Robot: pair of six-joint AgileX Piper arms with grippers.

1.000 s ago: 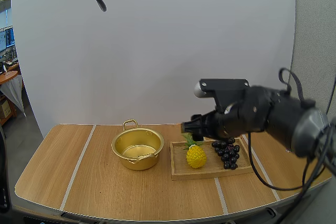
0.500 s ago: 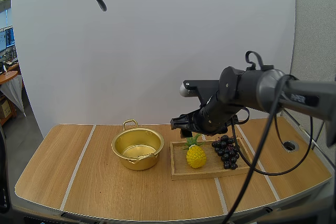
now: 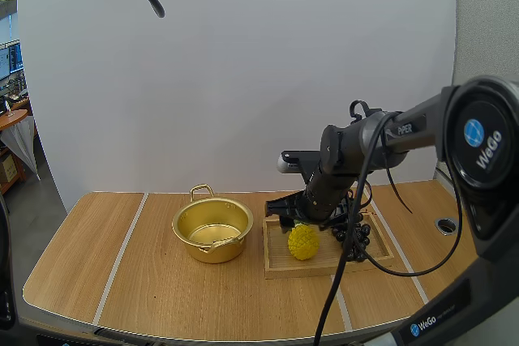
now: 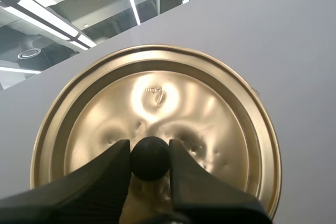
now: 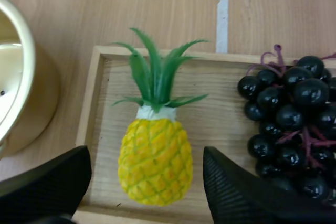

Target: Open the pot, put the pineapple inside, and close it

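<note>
The pineapple point(image 5: 155, 161) lies on its side in the wooden tray point(image 5: 90, 114), at the end of the tray nearest the pot point(image 3: 212, 230), with its green leaves pointing toward the tray's far rim. The right gripper point(image 5: 144, 158) hangs low over that end of the tray. Its fingers point(image 5: 47, 182) are spread wide, one on each side of the fruit, and gaps show between them and the yellow skin. The grapes point(image 5: 294, 119) fill the tray's other end, just beside the pineapple. The pot stands open on the table point(image 3: 162, 297), just beside the tray on the side away from the grapes. The left gripper point(image 4: 150, 150) pinches the black knob point(image 4: 150, 158) of the lid point(image 4: 157, 103) between its fingertips, holding the gold lid up off the pot.
</note>
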